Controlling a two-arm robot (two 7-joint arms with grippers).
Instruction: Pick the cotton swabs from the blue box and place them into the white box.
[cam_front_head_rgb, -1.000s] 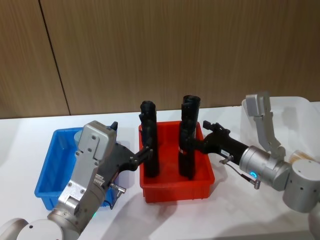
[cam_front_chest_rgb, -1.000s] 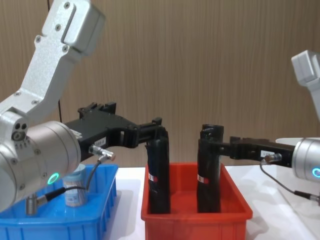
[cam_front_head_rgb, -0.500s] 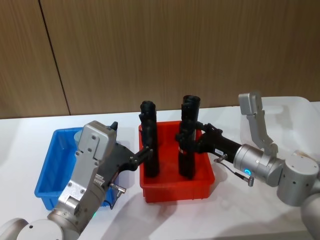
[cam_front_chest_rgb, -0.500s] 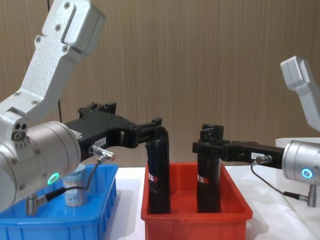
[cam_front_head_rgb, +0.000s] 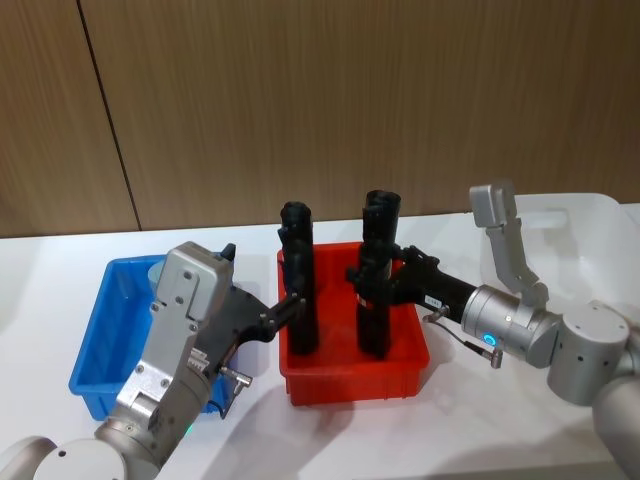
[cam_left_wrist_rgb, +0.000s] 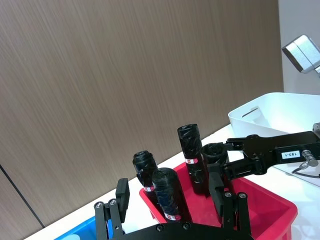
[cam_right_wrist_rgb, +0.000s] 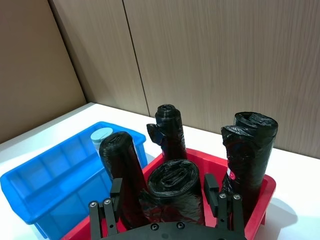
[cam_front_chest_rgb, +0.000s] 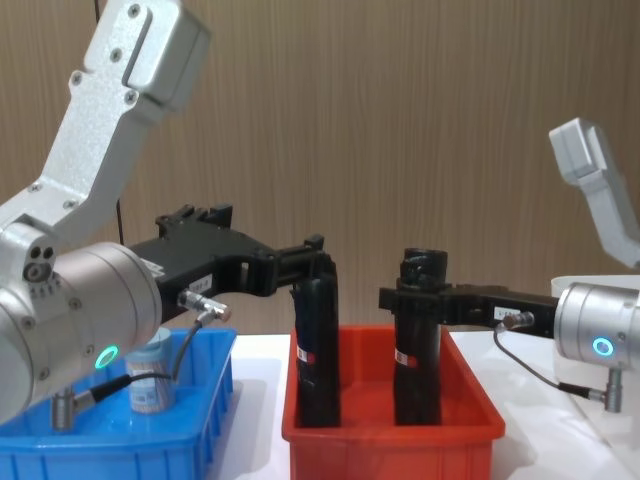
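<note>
My left fingers (cam_left_wrist_rgb: 122, 191) stand spread wide, with one black roll (cam_left_wrist_rgb: 167, 192) upright in the gap between them and nothing grasped. My left gripper (cam_front_head_rgb: 292, 303) reaches from the blue box's (cam_front_head_rgb: 100, 340) side over the left wall of the red bin (cam_front_head_rgb: 350, 378), level with the roll at the bin's near-left corner.

My right fingers (cam_right_wrist_rgb: 210, 186) are also released, one on each side of a second roll (cam_right_wrist_rgb: 172, 187). I cannot tell whether they touch it. My right gripper (cam_front_head_rgb: 365, 277) comes in over the red bin's right wall to the roll at its near-right corner.

I count four black rolls, all standing upright in the red bin: two toward the near wall, and two more (cam_front_head_rgb: 382, 215) along the far wall.

I count three bins on the white table (cam_front_head_rgb: 40, 300): the blue box toward the left edge, the red bin in the middle and the white box (cam_front_head_rgb: 595, 207) by the right edge.

One jar of cotton swabs (cam_front_chest_rgb: 150, 378) with a pale blue lid stands upright in the blue box, near the middle of its far end, well apart from both grippers. Part of the inside of the white box is hidden behind my right arm.
</note>
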